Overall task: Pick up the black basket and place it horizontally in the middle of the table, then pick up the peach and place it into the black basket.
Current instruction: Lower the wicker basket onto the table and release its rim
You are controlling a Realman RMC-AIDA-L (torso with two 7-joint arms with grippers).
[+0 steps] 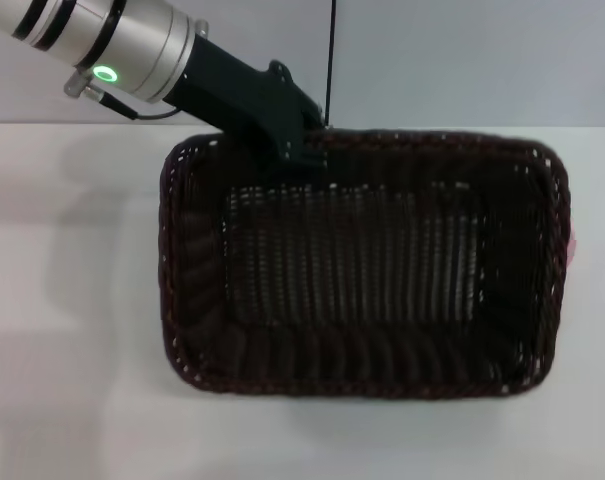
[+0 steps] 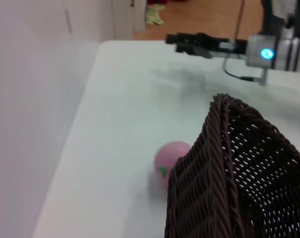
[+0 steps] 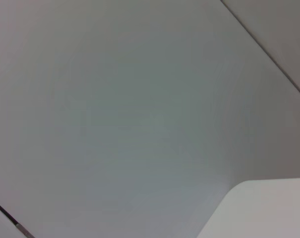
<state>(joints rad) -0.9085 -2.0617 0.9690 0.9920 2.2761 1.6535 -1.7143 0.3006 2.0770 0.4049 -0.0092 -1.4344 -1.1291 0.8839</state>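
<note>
- While the left jaws sit clamped on the far rim of the black basket (image 1: 362,270), near the rim's middle, the step in hand is the first one: placing the basket.
- The basket spreads out from those jaws toward the robot. Its long side runs across the head view, so it already lies roughly horizontal.
- In the left wrist view the rim rides up at a tilt, so it is probably not fully down on the surface (image 1: 62,400).
- The peach (image 2: 168,158) is on the surface just outside the basket's end wall, at the right end in the head view. It touches the weave or nearly does.
- The right jaws are well apart from the basket, out over the surface. Can't tell if they're apart or together.
- Next: settle the basket flat without bumping the peach and let go of the rim. Then go for the peach, which sits tight against the wall, so approach from above.
</note>
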